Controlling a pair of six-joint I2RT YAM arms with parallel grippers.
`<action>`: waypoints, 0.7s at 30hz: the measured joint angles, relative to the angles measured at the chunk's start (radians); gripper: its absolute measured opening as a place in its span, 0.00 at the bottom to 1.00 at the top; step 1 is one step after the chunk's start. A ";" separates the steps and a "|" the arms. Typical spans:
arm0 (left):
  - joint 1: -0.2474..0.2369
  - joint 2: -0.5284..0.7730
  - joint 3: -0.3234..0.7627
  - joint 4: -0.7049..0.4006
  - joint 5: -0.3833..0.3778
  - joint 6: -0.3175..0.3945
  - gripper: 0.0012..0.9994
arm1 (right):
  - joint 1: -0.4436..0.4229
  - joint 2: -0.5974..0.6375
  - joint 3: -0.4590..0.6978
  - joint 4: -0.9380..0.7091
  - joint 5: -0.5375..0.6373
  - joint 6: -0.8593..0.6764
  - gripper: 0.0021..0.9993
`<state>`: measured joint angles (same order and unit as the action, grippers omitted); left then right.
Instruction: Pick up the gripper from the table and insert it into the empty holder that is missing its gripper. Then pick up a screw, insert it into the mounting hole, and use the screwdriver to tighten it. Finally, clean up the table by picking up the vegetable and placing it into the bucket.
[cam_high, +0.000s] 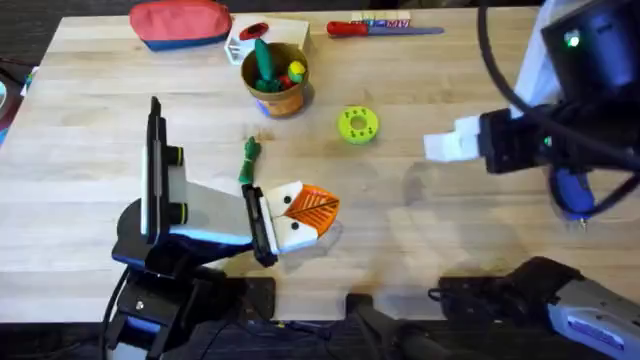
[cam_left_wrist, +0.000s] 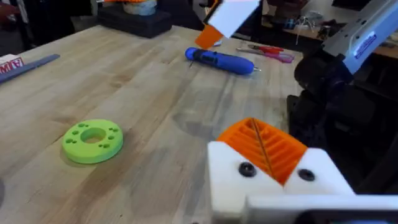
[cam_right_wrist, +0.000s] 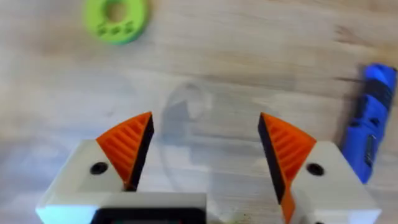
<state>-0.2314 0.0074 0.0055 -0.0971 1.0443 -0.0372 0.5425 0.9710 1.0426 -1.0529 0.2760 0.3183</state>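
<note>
My left gripper (cam_high: 300, 215) (cam_left_wrist: 264, 149) hovers low over the table's middle, shut, its two orange ribbed pads pressed together with nothing between them. Each white finger mount shows a dark screw head. My right gripper (cam_high: 445, 147) (cam_right_wrist: 205, 155) is open above bare wood at the right, an orange pad on each finger. The blue screwdriver (cam_high: 572, 190) (cam_left_wrist: 221, 60) (cam_right_wrist: 371, 130) lies on the table beside it, under the right arm. The slim green vegetable (cam_high: 248, 160) lies just behind the left gripper. The bucket (cam_high: 275, 78) stands at the back, holding toy food. A loose gripper, an empty holder and a screw are out of view.
A green round disc (cam_high: 357, 124) (cam_left_wrist: 93, 140) (cam_right_wrist: 116, 18) lies between bucket and right gripper. A red pouch (cam_high: 180, 22) and a red-handled file (cam_high: 385, 28) sit along the back edge. Bare wood (cam_high: 400, 230) stretches between the two grippers.
</note>
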 joint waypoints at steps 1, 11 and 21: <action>0.000 0.000 0.000 0.000 0.000 0.000 0.00 | -0.059 0.012 -0.005 0.008 0.000 -0.001 0.99; 0.000 0.000 0.000 0.000 0.000 0.000 0.00 | -0.580 0.196 -0.006 0.111 -0.106 -0.172 0.99; 0.000 0.000 0.000 0.000 0.000 0.000 0.00 | -0.904 0.364 -0.006 0.138 -0.117 -0.515 0.99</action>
<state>-0.2314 0.0074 0.0055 -0.0971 1.0439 -0.0368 -0.3615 1.3354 1.0367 -0.9149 0.1593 -0.1964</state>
